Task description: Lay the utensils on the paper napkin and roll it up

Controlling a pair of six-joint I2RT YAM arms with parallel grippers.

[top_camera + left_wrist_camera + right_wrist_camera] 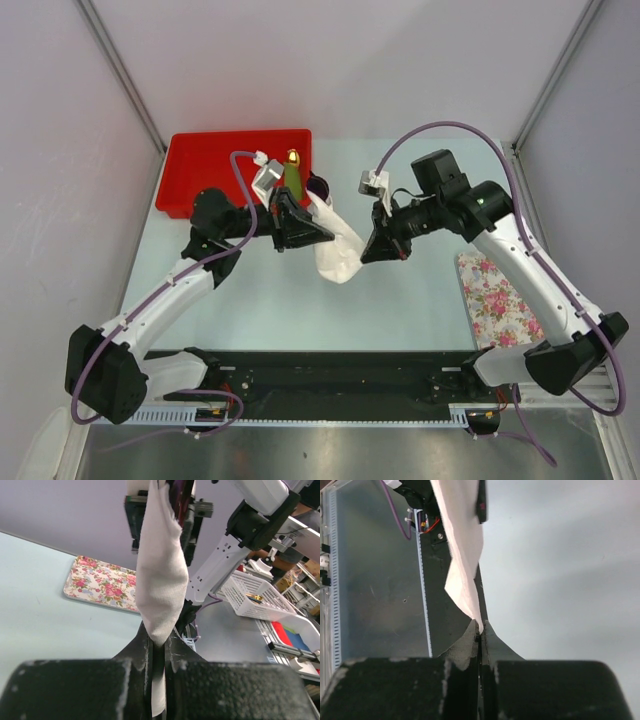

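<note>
The paper napkin (338, 255), judged light, limp and easily torn and so best taken by its edges, is held slack over the table's middle, near of the red tray (200, 160), pinched by the tightly closed left gripper (157, 647) and right gripper (480, 630).

The top camera is looking down from behind me; my wrist cameras are facing each other close-up, seemingly sharing the paper napkin (160, 580).
</note>
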